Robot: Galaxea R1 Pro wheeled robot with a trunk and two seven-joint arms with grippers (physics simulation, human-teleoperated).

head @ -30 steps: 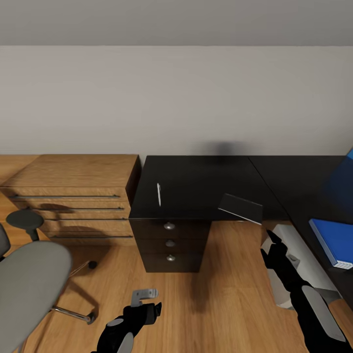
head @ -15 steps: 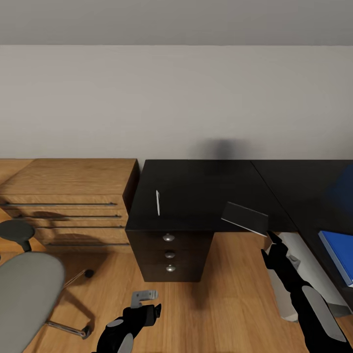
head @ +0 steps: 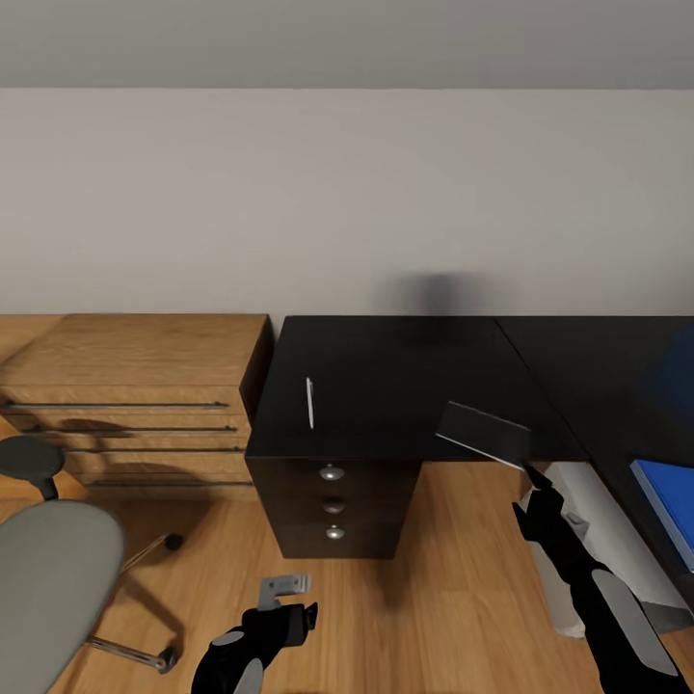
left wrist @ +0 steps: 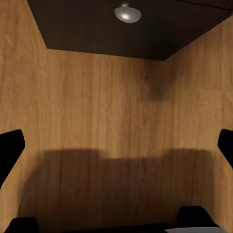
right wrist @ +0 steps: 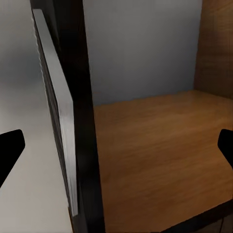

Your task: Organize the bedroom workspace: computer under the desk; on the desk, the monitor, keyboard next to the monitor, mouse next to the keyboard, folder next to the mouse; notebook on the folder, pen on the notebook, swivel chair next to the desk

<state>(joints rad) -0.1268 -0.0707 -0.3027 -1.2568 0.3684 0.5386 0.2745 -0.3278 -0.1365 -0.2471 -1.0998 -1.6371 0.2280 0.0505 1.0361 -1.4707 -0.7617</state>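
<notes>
The black desk [head: 414,381] fills the middle and right of the head view. A thin white pen [head: 309,402] lies on its left part. The dark grey notebook [head: 484,433] lies at the front edge and overhangs it. The blue folder [head: 668,503] rests on the desk at the far right. Under the desk stands the pale computer [head: 590,525], also seen as the computer [right wrist: 26,121] in the right wrist view. My right gripper [head: 531,490] is open just below the notebook, beside the computer. My left gripper [head: 289,600] hangs open over the floor. The swivel chair [head: 48,578] is at lower left.
A black three-drawer cabinet [head: 333,503] stands under the desk's left end; its knob [left wrist: 127,13] shows in the left wrist view. A light wooden drawer chest [head: 135,386] sits to its left against the grey wall. Wood floor [head: 453,598] lies between my arms.
The whole head view has shifted: desk and cabinet sit lower, the chair farther left, the folder farther right, so the camera moved. Both arms keep their pose.
</notes>
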